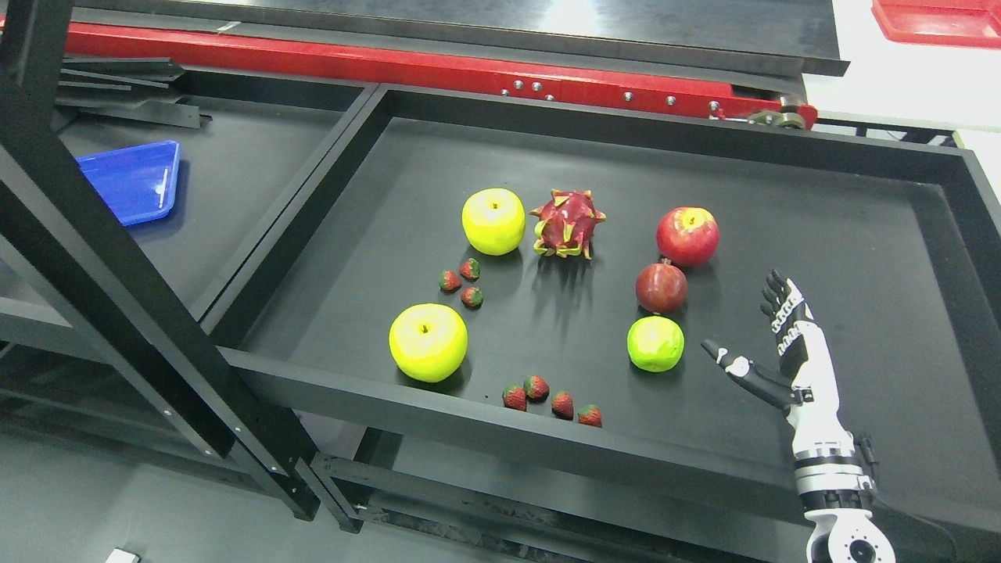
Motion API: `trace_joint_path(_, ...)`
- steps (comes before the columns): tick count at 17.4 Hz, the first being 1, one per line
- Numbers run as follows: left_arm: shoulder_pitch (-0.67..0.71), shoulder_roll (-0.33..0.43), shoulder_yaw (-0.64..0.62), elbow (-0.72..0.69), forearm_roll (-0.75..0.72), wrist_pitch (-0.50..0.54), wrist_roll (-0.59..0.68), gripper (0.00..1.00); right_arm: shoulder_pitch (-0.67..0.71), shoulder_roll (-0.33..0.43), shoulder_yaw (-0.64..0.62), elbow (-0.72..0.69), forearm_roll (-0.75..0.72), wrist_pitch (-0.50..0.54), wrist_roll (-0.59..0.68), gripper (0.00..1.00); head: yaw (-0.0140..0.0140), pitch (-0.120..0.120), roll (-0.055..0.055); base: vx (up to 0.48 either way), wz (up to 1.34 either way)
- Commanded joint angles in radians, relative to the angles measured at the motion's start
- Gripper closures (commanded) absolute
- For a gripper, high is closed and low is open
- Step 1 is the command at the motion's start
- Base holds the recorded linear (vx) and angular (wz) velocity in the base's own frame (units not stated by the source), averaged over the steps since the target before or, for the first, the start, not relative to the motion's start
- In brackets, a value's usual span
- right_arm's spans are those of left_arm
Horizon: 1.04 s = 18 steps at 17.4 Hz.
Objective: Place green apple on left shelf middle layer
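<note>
The right hand (762, 344) stands open and empty over the black tray (782, 137), thumb out to the left and fingers raised, just right of the green apple (655, 343) and not touching it. The apple rests near the tray's near edge. The left hand is not in view. Risk one: a pomegranate (661, 287) sits directly behind the apple, touching or nearly so, with a red apple (687, 236) beyond; a closing grip that reaches too far would likely knock it or trap it. Risk two: the apple is round and smooth, so a sideways push from the thumb could roll it left towards the strawberries (551, 403) by the near rim. Risk three: two yellow-green apples (428, 342) lie further left and could be mistaken for the target. The carry to the left shelf must also clear the black post (117, 274).
</note>
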Motion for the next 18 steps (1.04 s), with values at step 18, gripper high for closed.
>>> trace_joint_path(18,0.000,0.017,0.000,0.000,0.000,-0.003,-0.001,0.00,0.034,-0.013,0.038,-0.026,-0.009,-0.004,-0.035,0.00,0.0000,0.000,0.000,-0.013,-0.04)
